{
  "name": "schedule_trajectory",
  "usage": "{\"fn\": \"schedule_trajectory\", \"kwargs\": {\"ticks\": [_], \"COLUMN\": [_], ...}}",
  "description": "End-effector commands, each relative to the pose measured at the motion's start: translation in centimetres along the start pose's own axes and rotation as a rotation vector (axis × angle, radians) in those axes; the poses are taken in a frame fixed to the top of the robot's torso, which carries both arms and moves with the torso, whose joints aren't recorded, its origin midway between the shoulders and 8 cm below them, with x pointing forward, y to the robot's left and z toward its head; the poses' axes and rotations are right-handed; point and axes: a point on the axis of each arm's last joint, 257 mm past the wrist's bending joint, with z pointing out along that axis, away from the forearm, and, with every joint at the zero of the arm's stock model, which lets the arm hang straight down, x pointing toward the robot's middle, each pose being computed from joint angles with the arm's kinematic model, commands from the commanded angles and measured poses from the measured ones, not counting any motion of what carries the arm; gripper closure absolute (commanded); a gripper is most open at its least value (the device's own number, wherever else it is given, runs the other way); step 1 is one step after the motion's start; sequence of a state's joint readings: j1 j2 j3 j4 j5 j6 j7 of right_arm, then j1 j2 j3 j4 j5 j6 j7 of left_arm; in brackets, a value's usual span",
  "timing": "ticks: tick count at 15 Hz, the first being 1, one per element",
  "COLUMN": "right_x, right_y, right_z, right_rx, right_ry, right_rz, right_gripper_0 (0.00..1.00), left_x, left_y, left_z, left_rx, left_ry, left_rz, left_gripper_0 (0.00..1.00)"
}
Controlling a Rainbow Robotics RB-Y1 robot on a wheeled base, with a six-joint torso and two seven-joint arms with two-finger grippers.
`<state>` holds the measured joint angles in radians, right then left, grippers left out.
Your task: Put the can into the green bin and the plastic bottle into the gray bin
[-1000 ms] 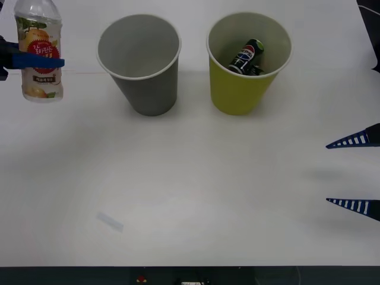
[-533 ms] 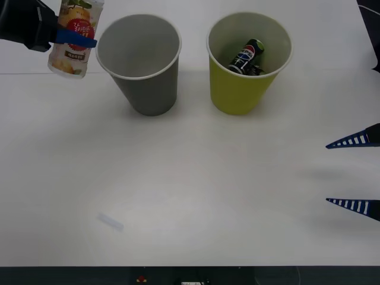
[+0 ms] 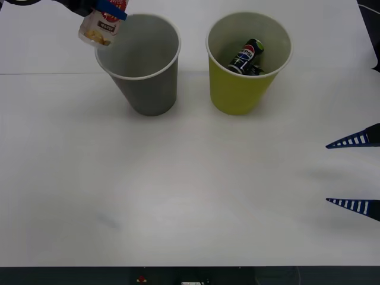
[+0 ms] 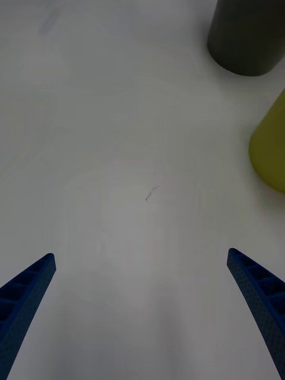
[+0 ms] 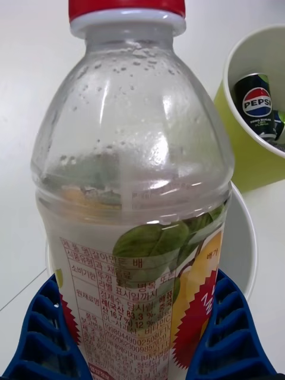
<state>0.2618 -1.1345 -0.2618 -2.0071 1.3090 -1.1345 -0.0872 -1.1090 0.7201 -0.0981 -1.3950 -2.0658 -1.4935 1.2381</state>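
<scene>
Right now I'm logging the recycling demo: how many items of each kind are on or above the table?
Bins: 2, the gray bin and the green bin
Cans: 2, the cans inside the green bin
Bottles: 1, the plastic bottle held by the left gripper
Total: 5

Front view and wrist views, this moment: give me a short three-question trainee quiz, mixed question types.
1. True or false: the cans lie inside the green bin.
2. What does the left claw hold? A) the plastic bottle B) a cup C) nothing
3. Fill in: the bottle hangs tilted over the rim of the ____ bin.

Key: 1 true; 2 A; 3 gray. The right claw waits open above the table at the right.
</scene>
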Motion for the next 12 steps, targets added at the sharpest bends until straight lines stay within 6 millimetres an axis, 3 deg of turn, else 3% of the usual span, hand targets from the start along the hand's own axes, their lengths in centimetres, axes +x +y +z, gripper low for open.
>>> {"fn": "schedule_trajectory", "kwargs": {"ticks": [1,5,6,8,12], "right_x": [0.0,0.0,0.0,0.0,0.0], "right_y": [0.0,0.0,0.0,0.0,0.0], "right_z": [0.0,0.0,0.0,0.0,0.0], "right_rx": [0.0,0.0,0.0,0.0,0.0], "right_ry": [0.0,0.0,0.0,0.0,0.0], "right_rz": [0.0,0.0,0.0,0.0,0.0], "right_gripper_0": [0.0,0.0,0.0,0.0,0.0], "left_x": [-0.8,-0.1,0.2,0.5,0.3], "left_y": [-0.1,-0.7,-0.8,-1.2,-1.4], "left_z": [1.4,1.6,1.7,2.2,2.4], "left_rx": [-0.009,0.007,0.011,0.013,0.018], "left_ry": [0.0,0.029,0.039,0.053,0.044], "left_rz": [-0.01,0.007,0.007,0.02,0.032], "left_gripper_0": [1.0,1.0,0.89,0.0,0.0]}}
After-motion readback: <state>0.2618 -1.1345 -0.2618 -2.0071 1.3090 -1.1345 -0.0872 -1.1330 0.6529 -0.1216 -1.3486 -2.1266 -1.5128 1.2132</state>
